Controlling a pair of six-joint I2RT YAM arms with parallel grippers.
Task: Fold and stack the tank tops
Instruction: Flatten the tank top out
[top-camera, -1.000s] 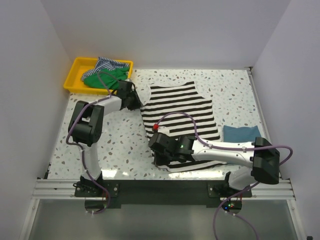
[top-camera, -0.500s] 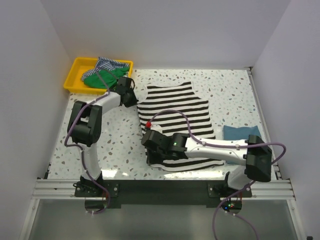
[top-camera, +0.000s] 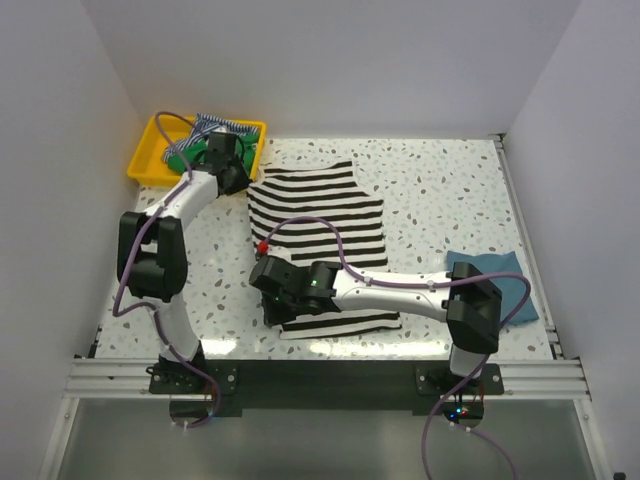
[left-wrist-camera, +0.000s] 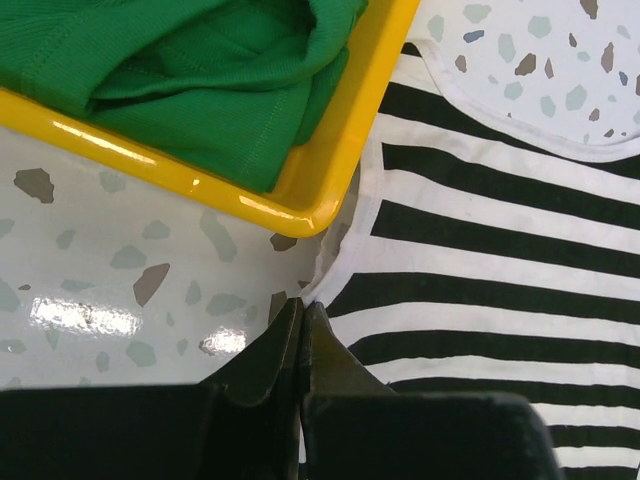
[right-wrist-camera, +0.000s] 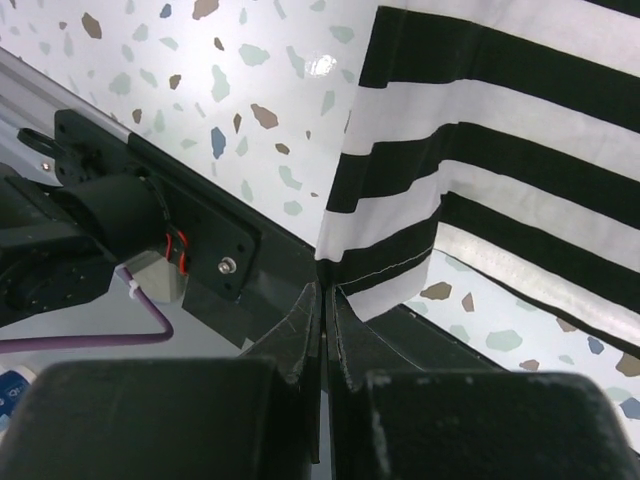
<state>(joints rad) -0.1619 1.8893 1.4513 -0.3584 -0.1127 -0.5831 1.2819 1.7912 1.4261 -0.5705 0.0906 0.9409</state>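
The black-and-white striped tank top (top-camera: 318, 225) lies flat left of the worktop's (top-camera: 450, 190) middle, its long axis running from far edge to near edge. The left claw (left-wrist-camera: 302, 312) pinches its left underarm corner beside the yellow tray (left-wrist-camera: 300, 208). The right claw (right-wrist-camera: 325, 292) pinches its near-left hem corner.

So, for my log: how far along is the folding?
Done: the plain teal cloth top looks folded, right side. In hand: left tool and right tool pinch the black-and-white striped top. Left: green top and blue-striped top in the yellow plastic tray.
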